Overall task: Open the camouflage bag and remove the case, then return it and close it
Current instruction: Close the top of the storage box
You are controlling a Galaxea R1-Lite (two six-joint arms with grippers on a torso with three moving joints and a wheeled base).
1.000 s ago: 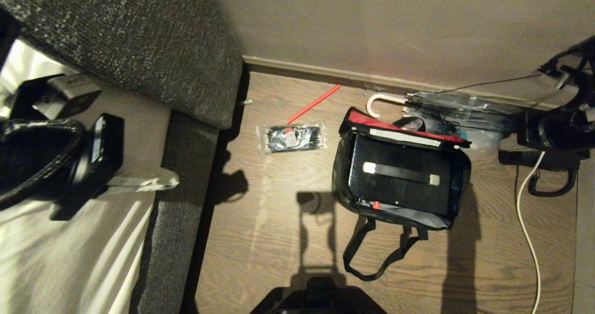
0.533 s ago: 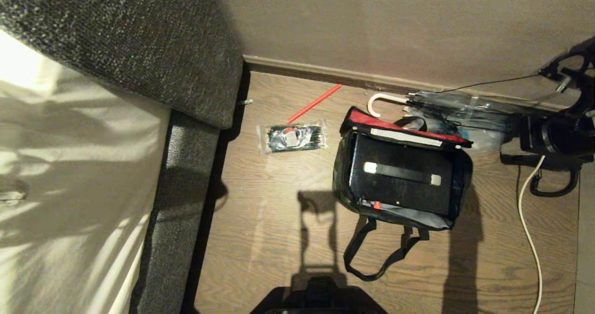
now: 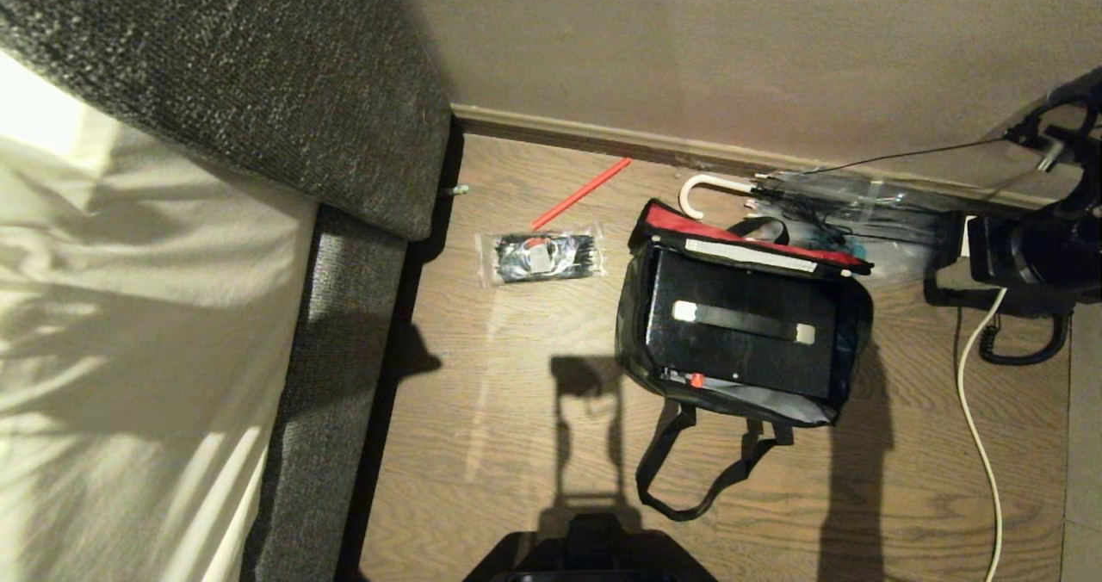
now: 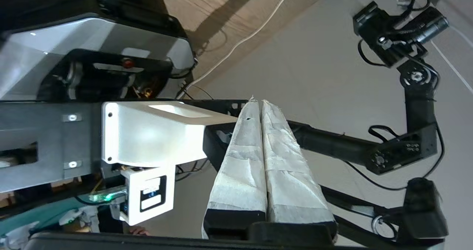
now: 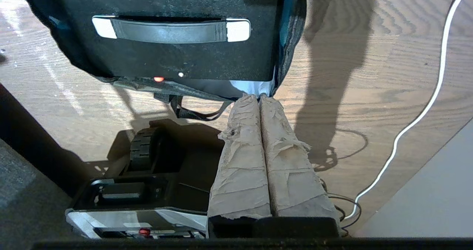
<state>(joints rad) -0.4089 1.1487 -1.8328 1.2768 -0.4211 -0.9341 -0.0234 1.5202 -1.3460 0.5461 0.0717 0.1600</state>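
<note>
So the camouflage bag (image 3: 641,341) is sitting on the wooden floor (image 3: 499,444), near the wall, lid flopped open with the red lining (image 3: 689,220) showing along the far edge. The case (image 3: 740,324) is inside it, lying flat, black strap handle with pale ends (image 3: 742,321) facing up and the little red latch (image 3: 696,380) on the side nearest me. The bag's black strap handles (image 3: 689,470) trail out on the floor toward my base.

My right fingers (image 5: 258,98) are clenched together with nothing between them, the paper-wrapped tips hovering over the floor just beside the near corner of the bag; can't tell if they actually touch the fabric. In the right wrist view the case (image 5: 177,50) and its handle (image 5: 170,30) fill the area past the fingertips.

My left fingers (image 4: 257,104) are also pressed shut and empty, pointing off toward the pale wall and my other arm, well away from the bag.

Other stuff lying around: a clear plastic packet of black items (image 3: 540,256) on the floor to the left of the bag, a red stick (image 3: 581,192) near the skirting, a white-handled umbrella (image 3: 715,188) along the wall, and a white cable (image 3: 977,427) running down the right. Grey sofa (image 3: 258,91) with a pale sheet (image 3: 129,349) off to my left.
</note>
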